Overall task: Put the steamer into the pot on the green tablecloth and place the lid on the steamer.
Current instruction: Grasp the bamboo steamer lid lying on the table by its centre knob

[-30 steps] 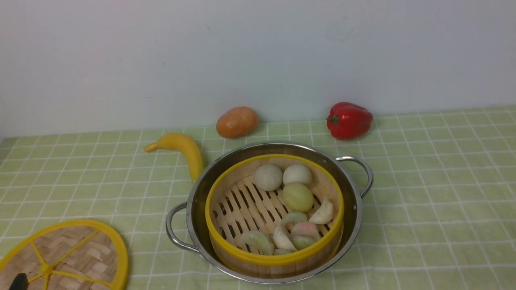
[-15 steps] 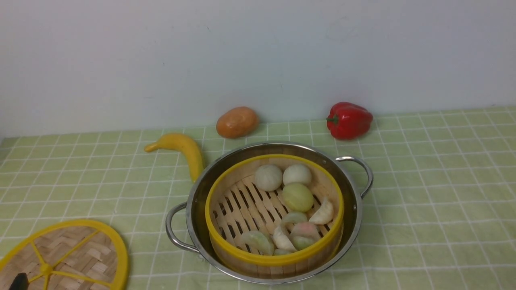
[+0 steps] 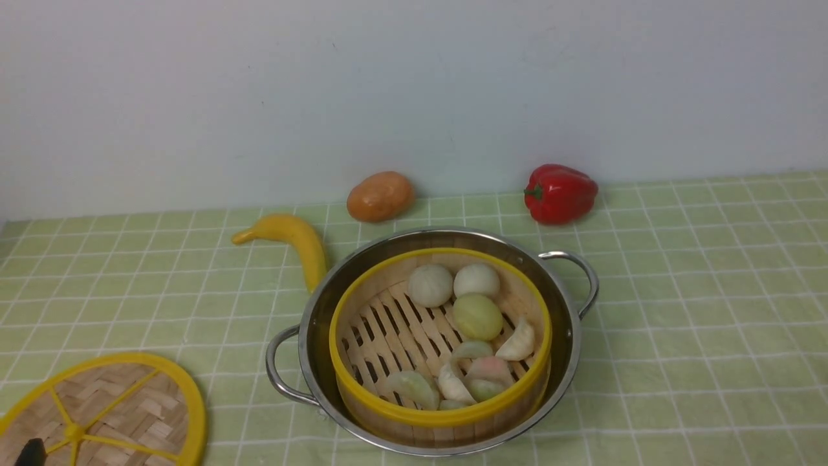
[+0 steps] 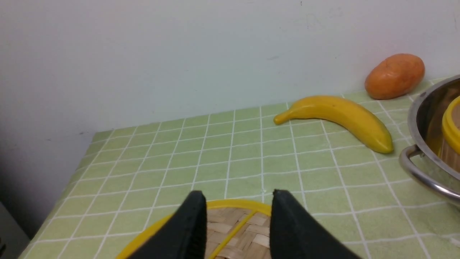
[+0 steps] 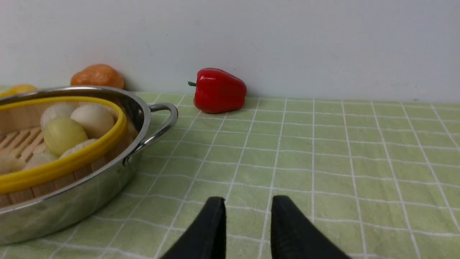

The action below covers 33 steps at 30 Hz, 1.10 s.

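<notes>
**Steamer in pot, lid aside**

The steamer (image 3: 440, 416), slatted bamboo with a yellow rim, sits inside the pot (image 3: 568, 336) at lower centre. The lid (image 3: 129, 401) lies lower left on the green tablecloth (image 3: 711, 291). The left pincer (image 4: 239, 194) gapes over the lid, and the right pincer (image 5: 248, 199) gapes over the cloth. A pale wall stands behind.

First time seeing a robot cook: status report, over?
Left gripper open over lid; right gripper open, empty. Steamer sits in pot, lid not yet on. Path between looks clear.

Left gripper (image 4: 238, 193) and right gripper (image 5: 248, 198) — black fingers apart, forward-pointing.
</notes>
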Tool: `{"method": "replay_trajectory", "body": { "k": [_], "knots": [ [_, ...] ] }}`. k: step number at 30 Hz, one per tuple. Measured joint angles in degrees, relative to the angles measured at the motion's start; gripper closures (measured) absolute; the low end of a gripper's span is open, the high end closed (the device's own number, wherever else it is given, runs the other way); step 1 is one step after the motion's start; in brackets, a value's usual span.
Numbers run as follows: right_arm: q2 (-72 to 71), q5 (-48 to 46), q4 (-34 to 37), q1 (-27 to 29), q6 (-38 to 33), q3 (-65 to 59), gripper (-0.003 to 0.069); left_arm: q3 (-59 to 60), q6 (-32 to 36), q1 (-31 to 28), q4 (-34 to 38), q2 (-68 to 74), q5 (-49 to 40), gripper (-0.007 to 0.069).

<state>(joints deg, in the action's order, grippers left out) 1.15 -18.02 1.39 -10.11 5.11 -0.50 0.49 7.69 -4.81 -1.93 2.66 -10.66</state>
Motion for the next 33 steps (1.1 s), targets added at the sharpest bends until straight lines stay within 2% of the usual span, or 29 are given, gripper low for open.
{"method": "replay_trajectory", "body": {
  "k": [5, 12, 33],
  "knots": [
    [0.00, 0.00, 3.01, 0.00, -5.11, 0.00, 0.0440, 0.00, 0.00, 0.00, 0.00, 0.00, 0.00, 0.0382],
    [0.00, 0.00, 3.18, 0.00, -5.11, 0.00, 0.0419, 0.00, 0.00, 0.00, 0.00, 0.00, 0.00, 0.0382],
    [-0.05, 0.00, 3.18, 0.00, -5.11, 0.00, 0.0419, 0.00, 0.00, 0.00, 0.00, 0.00, 0.00, 0.0382]
  ]
}}
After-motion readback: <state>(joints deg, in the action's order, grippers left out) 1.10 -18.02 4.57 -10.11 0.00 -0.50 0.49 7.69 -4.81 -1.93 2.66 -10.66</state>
